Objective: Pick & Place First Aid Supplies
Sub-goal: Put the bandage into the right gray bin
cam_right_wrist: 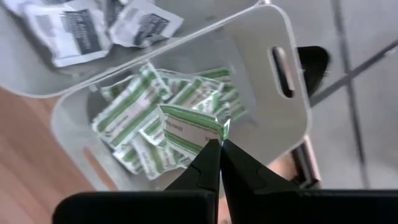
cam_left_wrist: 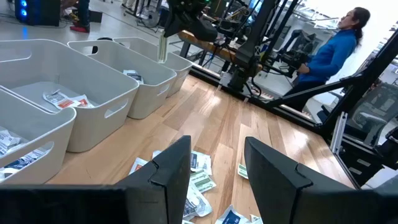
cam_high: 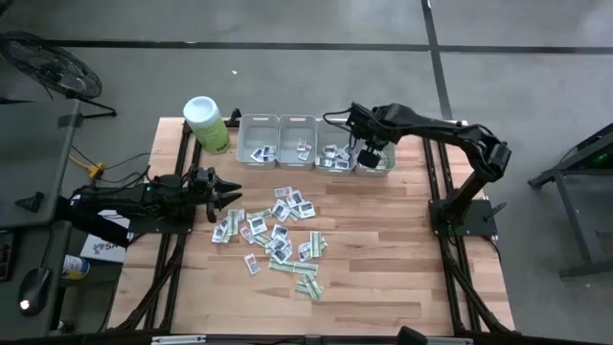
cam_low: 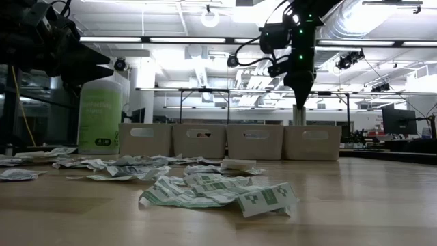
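Observation:
My right gripper [cam_right_wrist: 219,144] hangs over the rightmost grey bin [cam_high: 375,165], shut on a green-and-white strip packet [cam_right_wrist: 186,129]. That bin [cam_right_wrist: 273,124] holds several more green-and-white strips. The loose pile of first aid supplies [cam_high: 276,236] lies flat on the wooden table at its middle, also seen in the low view [cam_low: 205,188]. My left gripper [cam_high: 230,196] waits at the table's left edge, open and level, with nothing between its fingers [cam_left_wrist: 168,168]. My right gripper pinches one end of the strip packet [cam_right_wrist: 213,132] between its two fingertips. The fingers come from above, slanting down. The packet hangs below them [cam_left_wrist: 162,46], lifted clear, over the strips in the rightmost bin.
Four grey bins stand in a row at the table's far side [cam_high: 297,142]; the others hold squarish white packets [cam_right_wrist: 81,28]. A lime-green canister [cam_high: 206,125] stands at the far left. A person [cam_left_wrist: 333,50] is in the room beyond the table.

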Available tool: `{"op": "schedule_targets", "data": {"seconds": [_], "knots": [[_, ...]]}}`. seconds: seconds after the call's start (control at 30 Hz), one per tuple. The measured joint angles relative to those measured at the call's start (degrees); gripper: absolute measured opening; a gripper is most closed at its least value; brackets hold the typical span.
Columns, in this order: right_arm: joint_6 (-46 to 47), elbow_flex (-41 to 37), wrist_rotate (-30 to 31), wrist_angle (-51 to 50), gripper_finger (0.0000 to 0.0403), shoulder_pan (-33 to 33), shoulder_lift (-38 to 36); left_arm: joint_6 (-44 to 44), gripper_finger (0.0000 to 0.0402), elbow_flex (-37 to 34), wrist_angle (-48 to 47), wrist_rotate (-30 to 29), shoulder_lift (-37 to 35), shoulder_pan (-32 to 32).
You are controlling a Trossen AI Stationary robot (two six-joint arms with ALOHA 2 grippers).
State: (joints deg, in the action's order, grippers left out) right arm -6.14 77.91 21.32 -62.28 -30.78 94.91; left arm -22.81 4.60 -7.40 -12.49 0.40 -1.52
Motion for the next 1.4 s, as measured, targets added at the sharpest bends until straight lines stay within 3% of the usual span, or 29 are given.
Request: {"op": "schedule_targets", "data": {"seconds": [0.13,0.33,0.7,0.87,1.4], "knots": [[-0.32,0.00,-3.77,-0.02,0.0006,-0.81,0.00,-0.02,0.0150,0.00,0.00,0.00,-0.02,0.00],[-0.21,0.00,-2.90,-0.02,0.0018,-0.83,0.00,0.00,0.0150,0.00,0.00,0.00,0.01,-0.02],[6.87,0.00,-2.50,0.02,0.0127,-0.31,0.00,-0.01,0.0150,0.00,0.00,0.00,0.01,-0.02],[11.78,0.00,-7.20,0.02,0.0157,0.04,0.00,-0.02,0.0150,0.00,0.00,0.00,0.00,-0.01],[13.89,0.00,-8.83,0.05,0.0140,8.96,0.00,-0.01,0.0150,-0.01,0.00,0.00,-0.02,-0.01]]}}
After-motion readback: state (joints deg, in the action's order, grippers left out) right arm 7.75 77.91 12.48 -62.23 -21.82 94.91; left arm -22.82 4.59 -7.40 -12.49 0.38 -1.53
